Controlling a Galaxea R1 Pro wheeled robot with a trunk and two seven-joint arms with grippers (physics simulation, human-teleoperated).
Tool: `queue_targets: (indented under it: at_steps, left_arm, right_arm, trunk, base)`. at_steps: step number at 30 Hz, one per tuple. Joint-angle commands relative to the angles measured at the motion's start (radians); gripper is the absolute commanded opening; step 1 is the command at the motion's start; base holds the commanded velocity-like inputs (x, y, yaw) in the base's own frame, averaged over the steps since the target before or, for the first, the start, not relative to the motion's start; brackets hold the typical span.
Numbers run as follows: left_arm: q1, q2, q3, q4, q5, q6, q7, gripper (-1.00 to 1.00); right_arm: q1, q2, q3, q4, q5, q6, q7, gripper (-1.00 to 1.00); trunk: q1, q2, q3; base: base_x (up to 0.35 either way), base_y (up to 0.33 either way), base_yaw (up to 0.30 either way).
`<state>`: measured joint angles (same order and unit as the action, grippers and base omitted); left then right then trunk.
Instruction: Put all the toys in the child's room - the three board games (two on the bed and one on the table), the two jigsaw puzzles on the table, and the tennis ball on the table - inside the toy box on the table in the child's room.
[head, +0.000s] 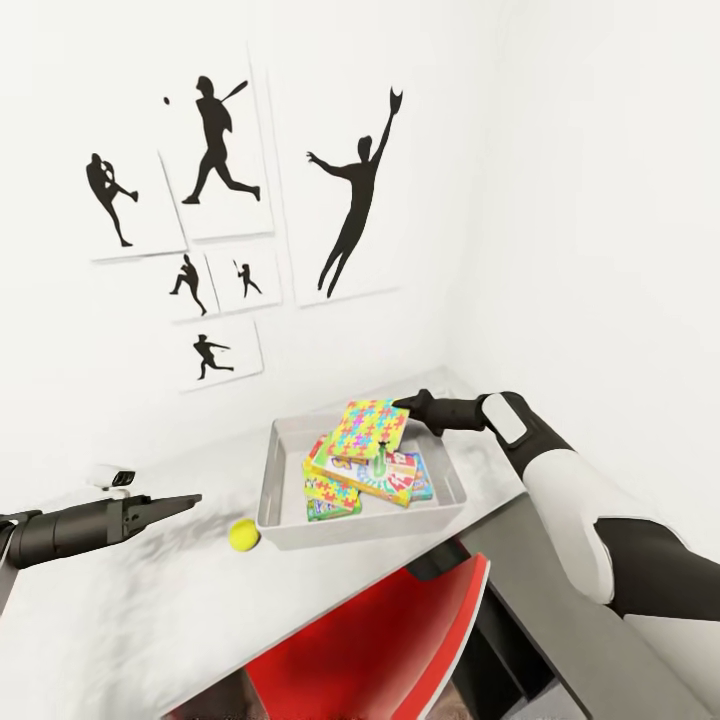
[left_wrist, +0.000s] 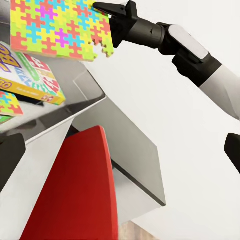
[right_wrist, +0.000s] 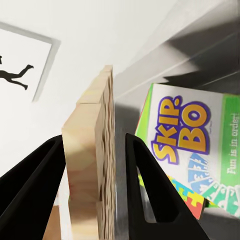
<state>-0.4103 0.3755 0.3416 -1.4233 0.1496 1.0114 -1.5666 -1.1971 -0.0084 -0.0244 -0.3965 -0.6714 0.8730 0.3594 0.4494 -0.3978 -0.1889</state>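
Note:
My right gripper (head: 405, 403) is shut on the far edge of a mosaic jigsaw puzzle (head: 368, 428), holding it tilted just above the light-grey toy box (head: 268, 490). In the right wrist view the fingers flank the puzzle's pale edge (right_wrist: 92, 165). Inside the box lie the Skip-Bo board game (head: 385, 475), a blue-printed one (head: 424, 478) and a second small mosaic box (head: 330, 493). The tennis ball (head: 243, 536) rests on the table (head: 120, 600) against the box's near left corner. My left gripper (head: 190, 500) hovers open over the table, left of the ball.
A red chair (head: 370, 650) is tucked under the table's front edge. A small white camera is mounted on my left arm's wrist. Black baseball silhouettes (head: 215, 140) hang on the white wall; the table ends in a corner at the right.

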Motion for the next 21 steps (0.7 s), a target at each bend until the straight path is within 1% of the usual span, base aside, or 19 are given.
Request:
queue_targets:
  at_steps: [1, 16, 21]
  left_arm:
    - [-0.001, 0.000, 0.000, 0.000, -0.001, 0.010, -0.004, 1.00]
    - [-0.001, 0.000, 0.000, 0.000, -0.002, 0.010, -0.004, 1.00]
    - [-0.001, 0.000, 0.001, 0.000, -0.001, 0.010, -0.004, 1.00]
  right_arm:
    - [-0.001, -0.001, -0.003, 0.000, 0.005, 0.003, 0.006, -1.00]
    - [-0.001, -0.002, -0.003, -0.001, 0.005, 0.001, 0.007, -1.00]
    - [0.000, -0.002, -0.003, -0.003, 0.005, 0.001, 0.008, -1.00]
  trunk:
    - [0.001, -0.002, -0.004]
    - [0.001, -0.002, -0.028]
    - [0.001, -0.002, -0.032]
  base:
    - [0.000, 0.000, 0.000]
    - [0.000, 0.000, 0.000]
    - [0.000, 0.000, 0.000]
